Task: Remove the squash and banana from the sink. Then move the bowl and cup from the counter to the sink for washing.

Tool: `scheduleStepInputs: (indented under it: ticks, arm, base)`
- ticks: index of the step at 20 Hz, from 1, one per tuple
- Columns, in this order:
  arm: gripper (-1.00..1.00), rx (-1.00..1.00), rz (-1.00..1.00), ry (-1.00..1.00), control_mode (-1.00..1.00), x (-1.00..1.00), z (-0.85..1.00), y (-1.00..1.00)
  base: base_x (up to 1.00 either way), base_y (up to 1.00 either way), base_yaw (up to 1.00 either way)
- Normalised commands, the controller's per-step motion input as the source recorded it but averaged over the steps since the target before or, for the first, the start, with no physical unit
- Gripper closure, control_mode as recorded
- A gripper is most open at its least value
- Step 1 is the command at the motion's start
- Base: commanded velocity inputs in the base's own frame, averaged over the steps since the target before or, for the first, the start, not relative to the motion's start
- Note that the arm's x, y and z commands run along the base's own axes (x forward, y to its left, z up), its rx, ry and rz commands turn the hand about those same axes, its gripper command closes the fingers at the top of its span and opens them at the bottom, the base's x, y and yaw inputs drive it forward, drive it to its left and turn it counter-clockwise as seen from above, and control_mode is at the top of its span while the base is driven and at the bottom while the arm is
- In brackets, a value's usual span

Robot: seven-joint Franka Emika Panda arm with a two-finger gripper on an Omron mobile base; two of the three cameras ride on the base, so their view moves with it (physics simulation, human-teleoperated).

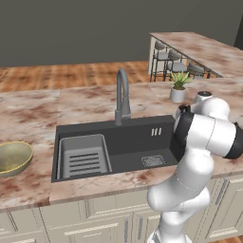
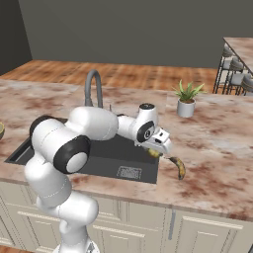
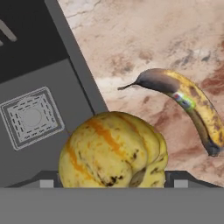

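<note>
The squash [image 3: 113, 151] sat wedged between the wide-set jaws of the gripper [image 2: 157, 151], blocking the hand view's six o'clock, right above the rim of the sink [image 1: 111, 124]. At two o'clock from it the banana [image 3: 189, 104] lay on the counter [image 2: 217, 143], a curved bar across that route. In the base views, the faucet [image 1: 122, 95] rose behind the basin at twelve o'clock, the ribbed tray [image 1: 84, 156] took its nine o'clock end, the plant pot [image 2: 186, 99] stood well apart, and the bowl [image 1: 13, 157] sat far left.
</note>
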Motion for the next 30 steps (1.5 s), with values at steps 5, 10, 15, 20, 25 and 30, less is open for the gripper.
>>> scheduleStepInputs:
  ticks: [5, 10, 15, 20, 25, 30]
  arm:
    - [1.0, 0.0, 0.0, 0.0, -1.0, -0.16, 0.07, -0.39]
    - [1.0, 0.0, 0.0, 0.0, -1.0, -0.04, 0.01, -0.39]
    - [1.0, 0.0, 0.0, 0.0, -1.0, -0.05, 0.05, -0.37]
    - [1.0, 0.0, 0.0, 0.01, -1.0, -0.05, 0.11, -0.36]
    - [1.0, 0.0, 0.0, 0.01, -1.0, -0.02, 0.07, -0.34]
    - [1.0, 0.0, 0.0, 0.01, -1.0, -0.05, -0.03, -0.29]
  base:
    - [0.0, 0.0, 0.0]
    - [0.0, 0.0, 0.0]
    - [0.0, 0.0, 0.0]
    - [0.0, 0.0, 0.0]
    - [0.0, 0.0, 0.0]
    - [0.0, 0.0, 0.0]
